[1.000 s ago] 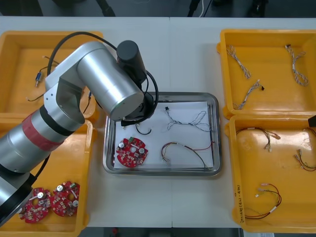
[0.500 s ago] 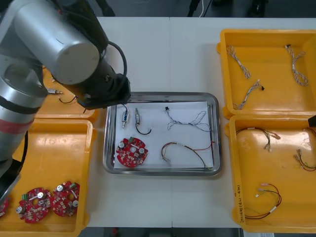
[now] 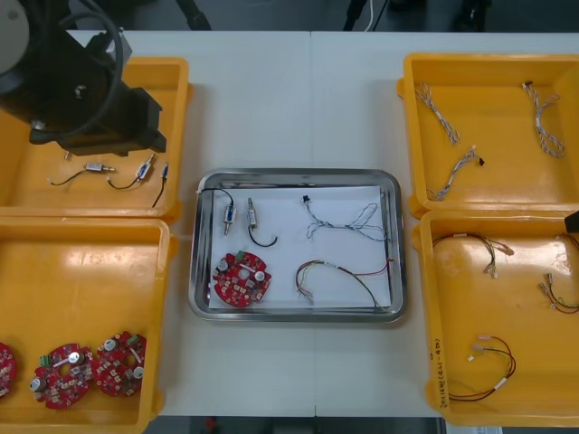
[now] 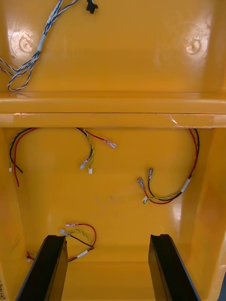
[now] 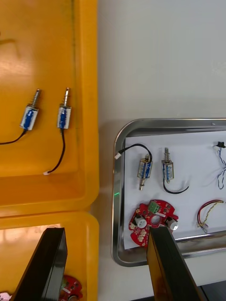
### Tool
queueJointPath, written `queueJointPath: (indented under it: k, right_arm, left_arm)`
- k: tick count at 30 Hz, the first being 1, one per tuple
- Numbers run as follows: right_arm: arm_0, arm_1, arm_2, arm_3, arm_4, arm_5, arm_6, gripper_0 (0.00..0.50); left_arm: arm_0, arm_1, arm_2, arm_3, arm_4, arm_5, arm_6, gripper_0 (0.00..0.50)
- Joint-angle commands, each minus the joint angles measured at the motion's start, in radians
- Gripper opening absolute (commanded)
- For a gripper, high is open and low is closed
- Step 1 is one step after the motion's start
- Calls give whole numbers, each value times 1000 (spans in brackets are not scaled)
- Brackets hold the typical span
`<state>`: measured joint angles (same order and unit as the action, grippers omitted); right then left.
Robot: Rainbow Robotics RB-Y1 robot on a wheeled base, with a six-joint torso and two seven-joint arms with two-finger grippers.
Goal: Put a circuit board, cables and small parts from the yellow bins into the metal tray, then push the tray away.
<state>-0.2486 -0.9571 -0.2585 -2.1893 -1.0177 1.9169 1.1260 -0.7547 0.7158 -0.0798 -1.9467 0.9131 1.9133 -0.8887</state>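
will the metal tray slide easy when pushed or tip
The metal tray probably slides easily: shiny metal on a smooth table. Low and wide, it seems unlikely to tip. Its small metal parts look boxy and are unlikely to roll. Left end effector hangs open by the left bins, right end effector open over a right bin.

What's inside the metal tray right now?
On the metal tray's white lining: one red circuit board, two small metal parts with black leads, a blue and white cable, a red and yellow cable. The lining hides the tray's floor.
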Motion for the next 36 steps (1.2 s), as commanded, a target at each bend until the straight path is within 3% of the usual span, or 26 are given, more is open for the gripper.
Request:
queueJointPath:
  k: [1,7,17,22,28,36]
  right_arm:
    - [-11,9,-27,-24,2,3,18,500]
    - [-12,9,-28,-24,2,3,20,500]
    - [-23,-8,-22,-24,-25,3,17,500]
    - [-107,-32,56,-24,-65,3,28,500]
    - [-241,-29,211,-24,-53,3,15,500]
    - [-405,40,384,-24,-38,3,14,500]
  left_arm:
    - [55,116,95,-37,53,7,-110,500]
    - [153,172,170,-63,63,7,-211,500]
    - [311,197,281,-124,50,7,-317,500]
    - [394,202,347,-167,49,7,-335,500]
    - [476,211,393,-221,23,7,-349,500]
    - [548,232,445,-253,32,7,-363,500]
